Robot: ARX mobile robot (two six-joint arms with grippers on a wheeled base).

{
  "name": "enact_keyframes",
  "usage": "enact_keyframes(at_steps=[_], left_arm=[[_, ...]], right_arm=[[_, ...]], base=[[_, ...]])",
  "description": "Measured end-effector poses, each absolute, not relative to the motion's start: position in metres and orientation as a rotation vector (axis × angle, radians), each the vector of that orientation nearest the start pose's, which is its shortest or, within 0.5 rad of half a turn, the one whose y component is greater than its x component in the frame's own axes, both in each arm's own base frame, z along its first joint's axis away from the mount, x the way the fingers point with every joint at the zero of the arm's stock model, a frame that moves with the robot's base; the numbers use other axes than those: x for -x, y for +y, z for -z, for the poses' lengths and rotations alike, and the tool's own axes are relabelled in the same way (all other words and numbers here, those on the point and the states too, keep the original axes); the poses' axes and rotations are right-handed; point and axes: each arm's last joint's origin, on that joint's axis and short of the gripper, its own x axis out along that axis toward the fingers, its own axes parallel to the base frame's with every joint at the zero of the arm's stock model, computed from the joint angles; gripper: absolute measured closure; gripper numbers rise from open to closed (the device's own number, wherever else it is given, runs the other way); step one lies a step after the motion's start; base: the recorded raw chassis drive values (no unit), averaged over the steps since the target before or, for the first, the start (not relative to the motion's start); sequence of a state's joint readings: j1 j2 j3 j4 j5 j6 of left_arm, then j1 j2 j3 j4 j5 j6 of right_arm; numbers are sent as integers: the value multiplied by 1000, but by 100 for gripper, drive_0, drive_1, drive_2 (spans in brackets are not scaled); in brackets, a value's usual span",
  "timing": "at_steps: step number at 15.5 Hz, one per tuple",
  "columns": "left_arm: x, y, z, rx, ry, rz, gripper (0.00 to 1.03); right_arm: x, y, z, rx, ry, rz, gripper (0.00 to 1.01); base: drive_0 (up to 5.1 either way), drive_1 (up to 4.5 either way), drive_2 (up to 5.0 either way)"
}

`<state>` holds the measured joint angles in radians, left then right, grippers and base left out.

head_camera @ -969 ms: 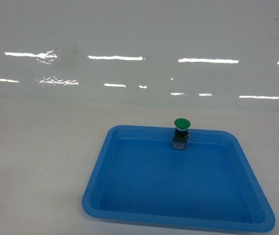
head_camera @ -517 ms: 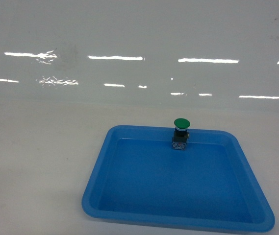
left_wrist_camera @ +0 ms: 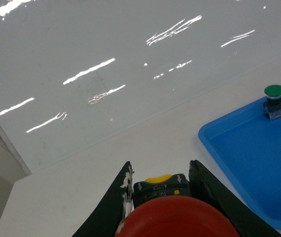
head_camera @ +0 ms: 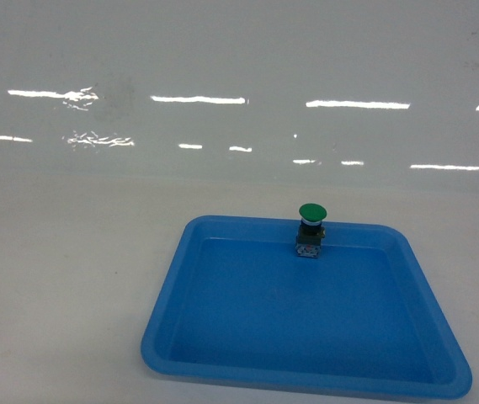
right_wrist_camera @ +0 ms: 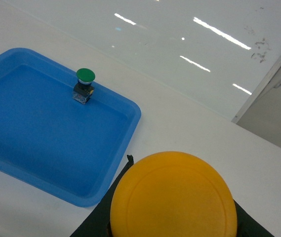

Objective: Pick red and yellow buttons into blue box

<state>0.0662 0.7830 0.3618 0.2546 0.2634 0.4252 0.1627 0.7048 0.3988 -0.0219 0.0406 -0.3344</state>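
The red button (left_wrist_camera: 180,218) fills the bottom of the left wrist view, its black switch body pinched between the black fingers (left_wrist_camera: 207,185) of my left gripper (left_wrist_camera: 161,169), which is shut on it above the white table. In the right wrist view the yellow button (right_wrist_camera: 174,203) faces the camera with its round cap, and my right gripper (right_wrist_camera: 177,167) is shut on it, its fingers mostly hidden behind the cap. Neither gripper shows in the head view. The blue box is the shallow tray on the table.
A shallow blue tray (head_camera: 167,337) lies on the white table, seen also as the tray (left_wrist_camera: 214,143) and the tray (right_wrist_camera: 130,116). A green-capped button (head_camera: 311,225) stands upright at its far rim. A glossy white wall (head_camera: 239,76) rises behind the table.
A dark shape at the far left edge of the head view has slid out of the frame. The tray and green button have not moved.
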Motion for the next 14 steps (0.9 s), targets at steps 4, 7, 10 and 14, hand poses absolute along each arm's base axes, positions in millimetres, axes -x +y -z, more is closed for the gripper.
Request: enact_keyframes(at_steps=[4, 7, 10, 14], left_arm=[[-176, 4, -228, -397, 121, 229, 73], [-176, 4, -228, -397, 120, 229, 73], [-176, 4, -228, -396, 123, 229, 73], [-175, 4, -228, -397, 121, 227, 73]], right_arm=[[-160, 25, -227, 364, 303, -175, 73], [-160, 25, -227, 364, 303, -175, 73], [-160, 25, -227, 364, 306, -175, 73], [-160, 25, -227, 364, 302, -175, 73]], base=[[0, 0, 0], [0, 0, 0], [189, -329, 149], [303, -497, 185]])
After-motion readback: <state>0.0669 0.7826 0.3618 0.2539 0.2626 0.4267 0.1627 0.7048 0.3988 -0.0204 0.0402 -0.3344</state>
